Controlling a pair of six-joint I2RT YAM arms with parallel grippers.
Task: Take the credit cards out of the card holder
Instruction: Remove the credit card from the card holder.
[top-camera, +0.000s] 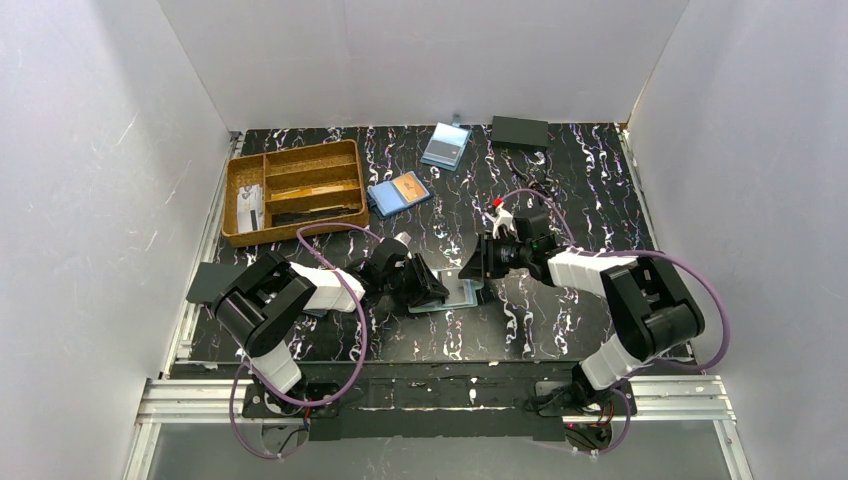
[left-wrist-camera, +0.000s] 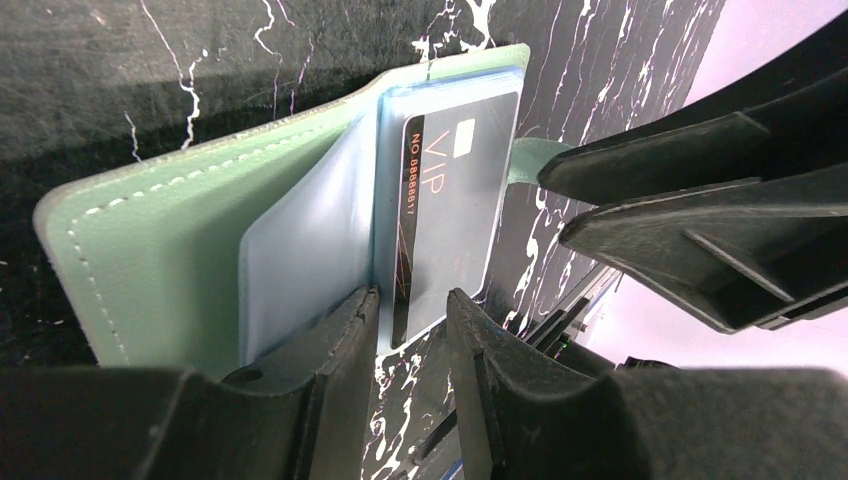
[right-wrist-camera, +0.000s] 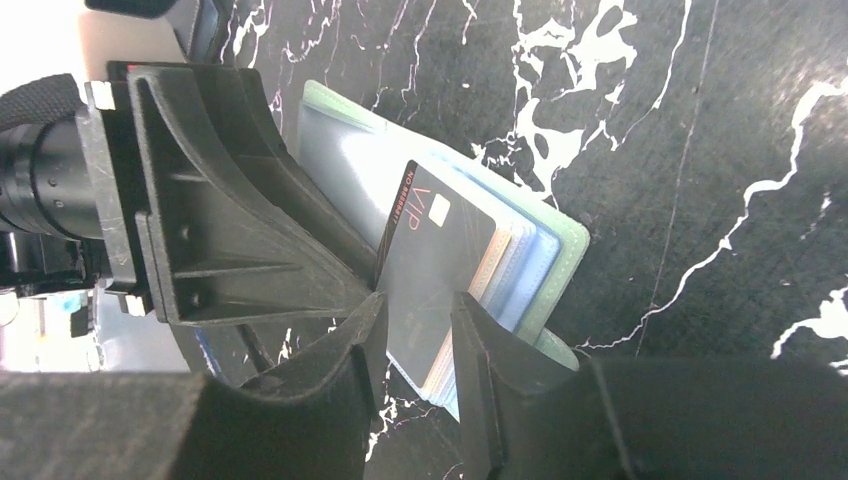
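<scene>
The card holder (top-camera: 455, 297) lies open on the black marbled table, a green stitched cover (left-wrist-camera: 150, 260) with clear plastic sleeves. A dark card marked VIP (left-wrist-camera: 450, 200) sits in a raised sleeve and also shows in the right wrist view (right-wrist-camera: 430, 260). My left gripper (top-camera: 440, 290) comes from the left, its jaws a narrow gap apart (left-wrist-camera: 412, 310), with the sleeve's near end in that gap. My right gripper (top-camera: 475, 270) comes from the right, jaws also narrowly parted (right-wrist-camera: 418, 310) over the card's corner and the sleeve stack. The two grippers nearly touch over the holder.
A wooden divided tray (top-camera: 240, 190) stands at the back left. A bright blue holder with an orange card (top-camera: 400, 192) and a pale-blue holder with a grey card (top-camera: 446, 146) lie behind. A dark box (top-camera: 519, 132) sits at the back. White walls enclose three sides.
</scene>
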